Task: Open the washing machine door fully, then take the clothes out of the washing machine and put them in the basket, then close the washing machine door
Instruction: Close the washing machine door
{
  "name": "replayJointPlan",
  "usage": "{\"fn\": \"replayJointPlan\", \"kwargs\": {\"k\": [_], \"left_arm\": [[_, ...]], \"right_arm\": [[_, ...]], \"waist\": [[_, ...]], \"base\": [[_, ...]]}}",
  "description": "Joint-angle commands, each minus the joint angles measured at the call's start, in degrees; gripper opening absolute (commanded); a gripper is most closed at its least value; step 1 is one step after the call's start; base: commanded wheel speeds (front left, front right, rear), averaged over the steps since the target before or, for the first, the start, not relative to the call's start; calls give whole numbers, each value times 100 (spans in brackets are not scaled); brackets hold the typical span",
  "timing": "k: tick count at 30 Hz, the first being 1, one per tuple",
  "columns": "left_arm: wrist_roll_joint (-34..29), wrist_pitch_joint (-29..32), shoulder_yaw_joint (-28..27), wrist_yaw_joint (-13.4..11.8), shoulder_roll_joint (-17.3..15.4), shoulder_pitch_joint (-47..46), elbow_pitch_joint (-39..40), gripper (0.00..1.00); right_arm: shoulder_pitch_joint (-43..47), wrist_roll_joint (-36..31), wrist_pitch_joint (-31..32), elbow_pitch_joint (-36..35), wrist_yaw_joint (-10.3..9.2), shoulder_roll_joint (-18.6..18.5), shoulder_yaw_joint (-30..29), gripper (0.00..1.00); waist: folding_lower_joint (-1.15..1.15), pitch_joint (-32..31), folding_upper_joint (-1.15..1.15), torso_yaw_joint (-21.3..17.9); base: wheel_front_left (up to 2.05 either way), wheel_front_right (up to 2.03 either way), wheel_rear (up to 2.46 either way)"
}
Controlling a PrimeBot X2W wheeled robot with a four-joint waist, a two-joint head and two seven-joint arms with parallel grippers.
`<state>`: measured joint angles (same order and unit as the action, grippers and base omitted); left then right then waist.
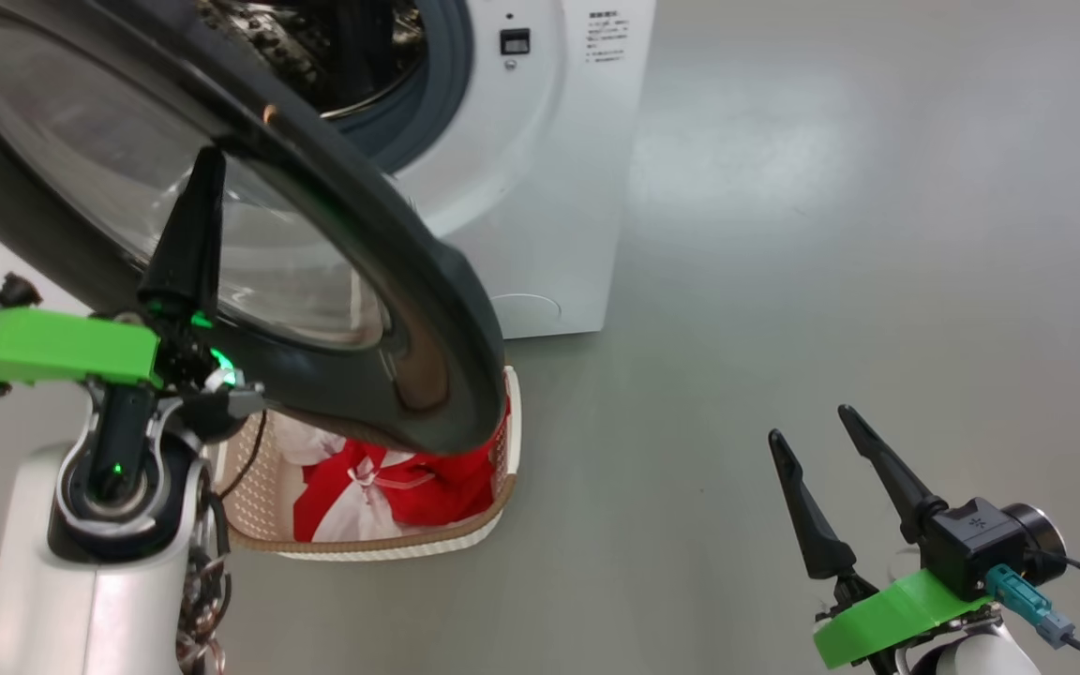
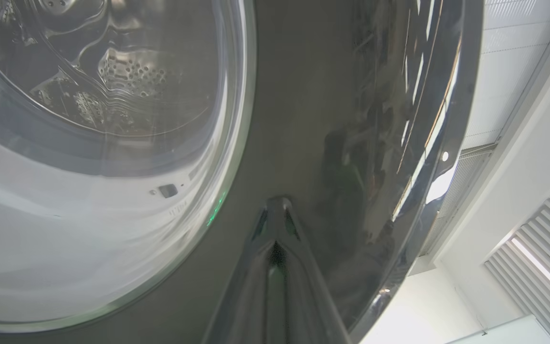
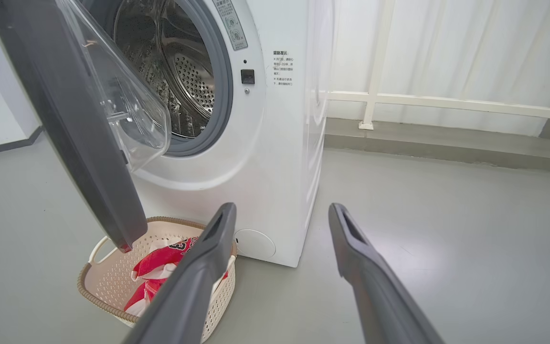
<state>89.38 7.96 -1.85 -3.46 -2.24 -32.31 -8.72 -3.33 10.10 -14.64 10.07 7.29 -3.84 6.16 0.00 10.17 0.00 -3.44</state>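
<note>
Close up, the left gripper (image 2: 279,208), jaws pinched together, meets the washing machine door (image 2: 303,95), while the right gripper (image 3: 282,210), jaws spread wide, overlooks red clothes (image 3: 153,267) in the basket (image 3: 112,279).

The washing machine (image 1: 521,187), a white front-loader, stood on the grey floor (image 1: 784,281), its round opening ringed in grey rubber with perforated steel inside. The washing machine door (image 1: 437,328), with a wide glossy black rim around a bulging clear glass bowl, stood open, swung out on its left-hand hinge, its lower edge hanging above the basket (image 1: 390,546). That cream perforated basket with a brown woven-look rim sat on the floor just before the machine's front lower corner. In it lay the clothes (image 1: 427,487), crumpled red jersey fabric mixed with white cloth
</note>
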Motion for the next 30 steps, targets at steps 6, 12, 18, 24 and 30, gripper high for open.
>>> {"fn": "replayJointPlan", "kwargs": {"k": [6,12,18,24,30], "left_arm": [[28,-91,-17,129,-65,-589,-25,0],[12,-200,-17,169,-65,-966,-317,0],[116,-324,-124,307,-65,-1294,-748,0],[210,-418,-236,563,-82,-1614,-1143,0],[166,-428,-238,671,-125,-1811,-1314,0]], "right_arm": [[-251,30,-36,-143,20,-23,113,100],[-313,32,-36,-167,20,-5,120,100],[-396,27,-36,-189,20,-6,147,100],[-440,20,-36,-202,20,6,162,100],[-474,17,-36,-216,20,21,182,100]], "waist": [[0,182,0,-275],[0,316,0,-441],[0,440,0,-596],[0,575,0,-751],[0,652,0,-835]], "base": [[0,0,0],[0,0,0],[0,0,0],[0,0,0],[0,0,0]]}}
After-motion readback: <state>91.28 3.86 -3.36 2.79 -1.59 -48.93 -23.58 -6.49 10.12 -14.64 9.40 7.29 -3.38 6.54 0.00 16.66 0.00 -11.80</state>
